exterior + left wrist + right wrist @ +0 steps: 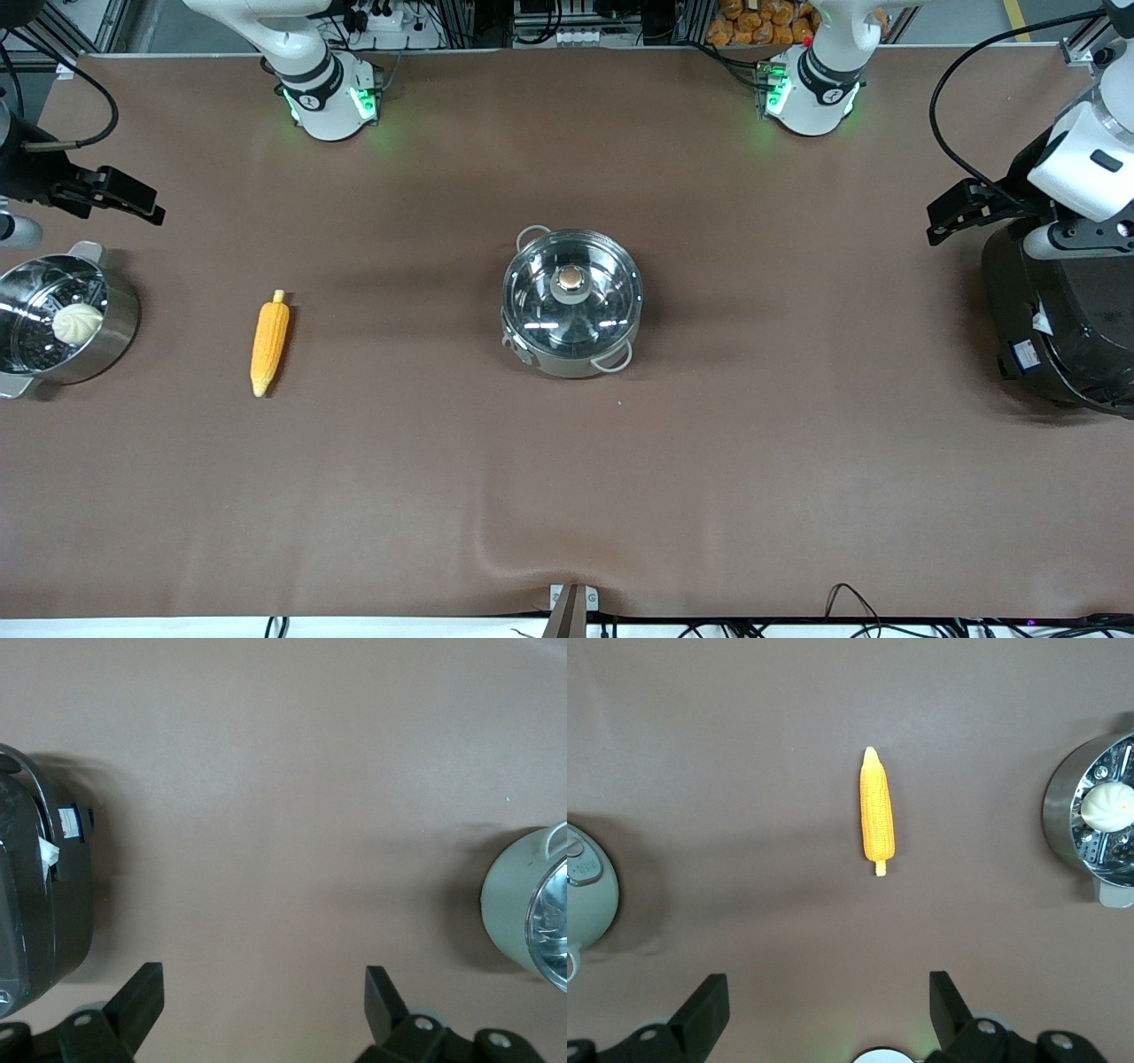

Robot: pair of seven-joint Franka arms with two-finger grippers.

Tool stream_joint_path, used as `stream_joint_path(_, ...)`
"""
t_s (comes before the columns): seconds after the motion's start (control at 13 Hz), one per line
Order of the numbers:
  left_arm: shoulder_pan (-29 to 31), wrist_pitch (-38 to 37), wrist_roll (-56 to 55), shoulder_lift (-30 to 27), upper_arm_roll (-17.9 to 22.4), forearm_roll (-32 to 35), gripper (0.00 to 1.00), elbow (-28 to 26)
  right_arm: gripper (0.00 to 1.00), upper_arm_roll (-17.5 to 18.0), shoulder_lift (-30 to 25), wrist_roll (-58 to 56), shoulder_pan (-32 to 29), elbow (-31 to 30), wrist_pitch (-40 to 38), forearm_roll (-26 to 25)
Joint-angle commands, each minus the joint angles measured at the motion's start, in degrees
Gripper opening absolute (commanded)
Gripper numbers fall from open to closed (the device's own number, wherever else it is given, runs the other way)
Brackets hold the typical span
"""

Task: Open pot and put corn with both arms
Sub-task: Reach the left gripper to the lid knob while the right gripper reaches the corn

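The steel pot (571,341) stands mid-table with its glass lid (532,297) on and the copper knob (571,280) on top. The corn (269,344) lies flat on the cloth toward the right arm's end; it also shows in the right wrist view (877,811). My right gripper (120,197) hangs open and empty in the air near the steamer pot, apart from the corn; its fingers (704,1010) are spread wide. My left gripper (961,213) hangs open and empty beside the rice cooker; its fingers (142,1001) are spread. The pot's edge shows in the left wrist view (523,904).
A steel steamer pot (115,332) with a white bun (78,323) stands at the right arm's end. A large black rice cooker (1063,328) stands at the left arm's end. Brown cloth covers the table (709,487).
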Motion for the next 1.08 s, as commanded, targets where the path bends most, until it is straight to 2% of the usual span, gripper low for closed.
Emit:
stream_joint_path(0.0,0.56,-1.1,1.46,-0.34,-0.07,-0.22,1.0,0.63,1.0,1.08,0.04,-0.57,-1.66,-0.19,0.26,-0.83)
stream_joint_path(0.38,-0.14,-1.1,1.55,-0.17,-0.24,3.2,1.0,0.8,1.0,1.08,0.12,-0.66,-1.67,-0.19,0.26,-0.83)
stream_joint_path(0.62,-2.06,-1.01,-0.9,1.41,-3.04,2.68,1.0,1.15,1.0,1.08,0.39,-2.41,-2.63,-0.37,0.26,-0.83)
stream_joint_path(0.77,-5.66,-1.71,-7.99,5.18,-5.41,2.06,1.0,5.79,1.0,1.08,0.48,-2.33,-2.63,-0.54,0.35,-0.83)
stream_joint_path(1.0,-14.78,-1.19,-25.02,11.32,-6.04,1.27,1.0,9.57,1.0,1.08,1.35,-2.42,-2.63,-1.24,1.05,-0.83)
